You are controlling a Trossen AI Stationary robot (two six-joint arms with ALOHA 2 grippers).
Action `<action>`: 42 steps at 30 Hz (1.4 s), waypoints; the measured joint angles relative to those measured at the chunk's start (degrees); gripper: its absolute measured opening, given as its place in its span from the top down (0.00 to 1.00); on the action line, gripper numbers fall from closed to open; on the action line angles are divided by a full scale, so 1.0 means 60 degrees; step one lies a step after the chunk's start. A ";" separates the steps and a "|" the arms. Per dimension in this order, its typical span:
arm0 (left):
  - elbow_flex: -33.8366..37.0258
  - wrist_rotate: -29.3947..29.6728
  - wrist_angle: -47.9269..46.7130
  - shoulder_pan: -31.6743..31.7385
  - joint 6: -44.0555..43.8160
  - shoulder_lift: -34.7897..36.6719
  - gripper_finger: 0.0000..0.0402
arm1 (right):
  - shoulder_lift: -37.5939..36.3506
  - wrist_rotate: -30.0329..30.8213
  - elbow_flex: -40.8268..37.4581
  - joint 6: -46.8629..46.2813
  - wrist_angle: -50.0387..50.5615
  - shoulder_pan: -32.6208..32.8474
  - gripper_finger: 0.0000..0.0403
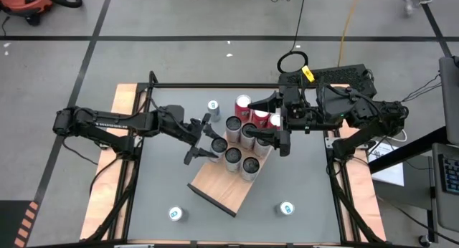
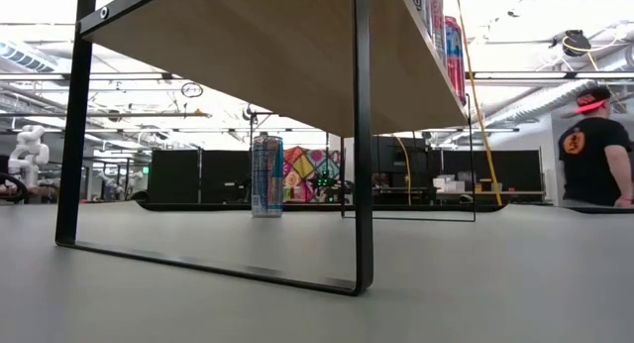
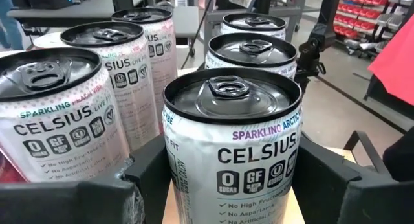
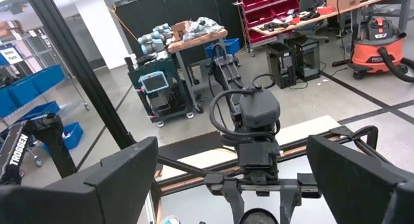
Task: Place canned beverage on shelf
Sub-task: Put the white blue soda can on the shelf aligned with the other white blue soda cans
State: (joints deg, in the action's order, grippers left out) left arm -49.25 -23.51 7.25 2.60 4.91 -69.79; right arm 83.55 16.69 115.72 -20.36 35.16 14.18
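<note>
The shelf (image 1: 222, 187) is a light-brown board on black legs, set slantwise mid-table; the low view looks up at the shelf's underside (image 2: 258, 46). Several silver Celsius cans (image 1: 234, 124) and red cans (image 1: 244, 102) stand on its far half. My left gripper (image 1: 203, 139) reaches in from the table's left and is shut on a silver can (image 3: 233, 153) beside the others. My right gripper (image 1: 270, 119) hangs open, high above the red cans, with nothing between its fingers (image 4: 123, 179). My left gripper pinches the silver can by its two opposite side walls (image 3: 176, 175), below the top rim, between its two fingers (image 3: 145, 175). The fingers come nearly level from the table's left. The can is upright and stands on the shelf.
Loose cans stand on the grey tabletop: one at the far side (image 1: 213, 105), also seen in the low view (image 2: 266, 174), and two near the front edge (image 1: 176, 214) (image 1: 286, 208). A person (image 2: 594, 145) stands in the room beyond the table.
</note>
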 joint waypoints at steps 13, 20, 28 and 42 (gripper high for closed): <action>0.0000 -0.0004 -0.0053 -0.0028 -0.0013 0.0002 0.36 | 0.0000 -0.0001 0.0000 0.0007 0.0004 -0.0001 0.09; -0.0004 -0.0004 -0.0072 -0.0028 -0.0013 0.0015 0.25 | 0.0000 0.0003 0.0000 0.0007 0.0004 -0.0001 0.09; -0.0004 -0.0004 -0.0683 -0.0028 -0.0270 0.0017 0.24 | 0.0000 -0.0001 0.0000 0.0007 0.0005 -0.0001 0.09; -0.0004 0.0120 -0.0839 -0.0064 -0.0530 0.0615 0.24 | 0.0000 0.0002 0.0000 0.0044 0.0051 -0.0001 0.09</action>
State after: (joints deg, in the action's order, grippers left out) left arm -49.28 -22.79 2.22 2.22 1.73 -66.10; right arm 83.55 16.71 115.72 -20.10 35.46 14.17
